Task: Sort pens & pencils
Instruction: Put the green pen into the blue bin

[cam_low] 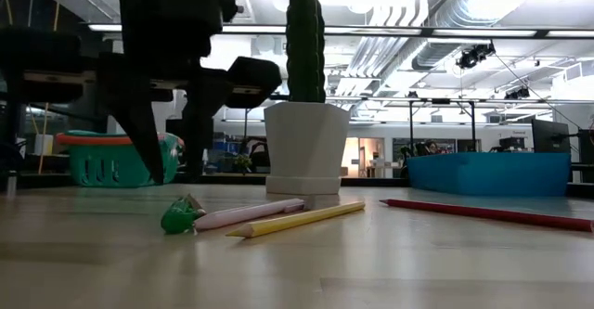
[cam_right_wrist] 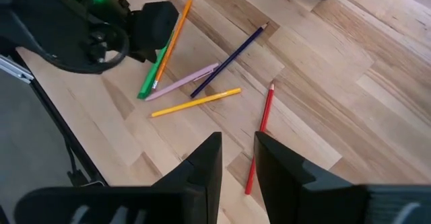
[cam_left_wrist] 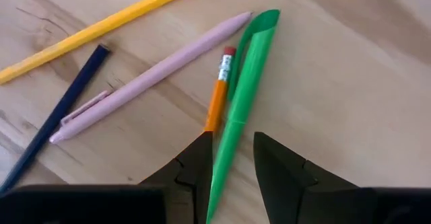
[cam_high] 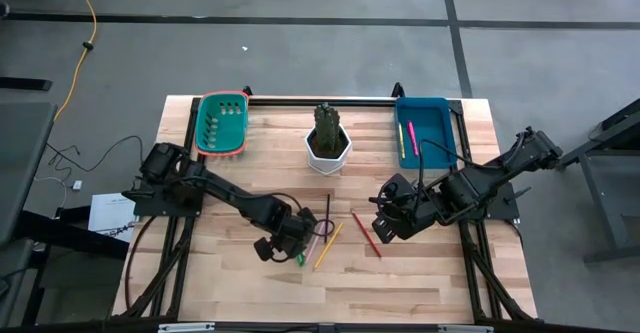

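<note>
On the table's middle lies a loose heap: a green pen, a pale pink pen, an orange pencil, a yellow pencil and a dark pencil. A red pencil lies apart, to their right. My left gripper hangs open just above the heap, pointing down, one finger on each side of the green pen's lower half, and the orange pencil's tip runs under one finger. The low view shows its fingers clear of the tabletop. My right gripper waits open, high over the red pencil.
A white pot with a cactus stands behind the heap. A teal basket sits at the far left. A blue bin at the far right holds a pink stick and a yellow-green one. Bare wood lies toward the near edge.
</note>
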You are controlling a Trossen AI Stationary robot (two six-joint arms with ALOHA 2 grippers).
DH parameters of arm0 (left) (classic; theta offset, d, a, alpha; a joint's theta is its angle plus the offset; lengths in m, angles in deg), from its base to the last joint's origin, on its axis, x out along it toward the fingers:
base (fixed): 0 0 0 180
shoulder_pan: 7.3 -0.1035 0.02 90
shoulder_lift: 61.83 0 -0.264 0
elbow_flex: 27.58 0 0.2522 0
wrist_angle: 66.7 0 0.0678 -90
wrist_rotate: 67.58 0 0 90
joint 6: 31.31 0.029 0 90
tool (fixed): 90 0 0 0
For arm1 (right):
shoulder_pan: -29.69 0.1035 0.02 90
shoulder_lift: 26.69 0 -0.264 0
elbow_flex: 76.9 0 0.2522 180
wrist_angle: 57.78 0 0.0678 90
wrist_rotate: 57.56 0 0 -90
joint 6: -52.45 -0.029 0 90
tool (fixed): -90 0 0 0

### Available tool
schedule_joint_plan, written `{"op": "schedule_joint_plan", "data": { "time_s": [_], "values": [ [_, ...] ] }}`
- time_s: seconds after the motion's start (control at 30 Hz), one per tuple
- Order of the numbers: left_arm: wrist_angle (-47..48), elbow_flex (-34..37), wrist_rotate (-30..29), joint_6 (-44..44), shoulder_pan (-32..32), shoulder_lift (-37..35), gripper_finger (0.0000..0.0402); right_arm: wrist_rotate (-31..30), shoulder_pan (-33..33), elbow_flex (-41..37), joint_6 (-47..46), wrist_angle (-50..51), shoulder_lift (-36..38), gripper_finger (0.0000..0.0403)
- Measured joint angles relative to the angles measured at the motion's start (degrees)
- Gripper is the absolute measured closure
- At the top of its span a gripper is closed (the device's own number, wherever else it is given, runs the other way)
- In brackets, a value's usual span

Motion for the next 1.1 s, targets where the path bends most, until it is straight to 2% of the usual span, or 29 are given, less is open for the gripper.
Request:
{"op": "schedule_joint_plan", "data": {
  "time_s": [0.67, 1.1],
  "values": [
    [0.7, 0.1, 0.0, 0.2, 0.0, 2.2, 0.0305, -0.7, 0.0, 0.0, -1.5, 0.8, 0.0, 0.0324],
    [3.1, 0.1, 2.5, -1.2, 0.0, 2.2, 0.0305, -1.0, 0.0, 0.0, -1.5, 0.9, 0.0, 0.0324]
  ]
}}
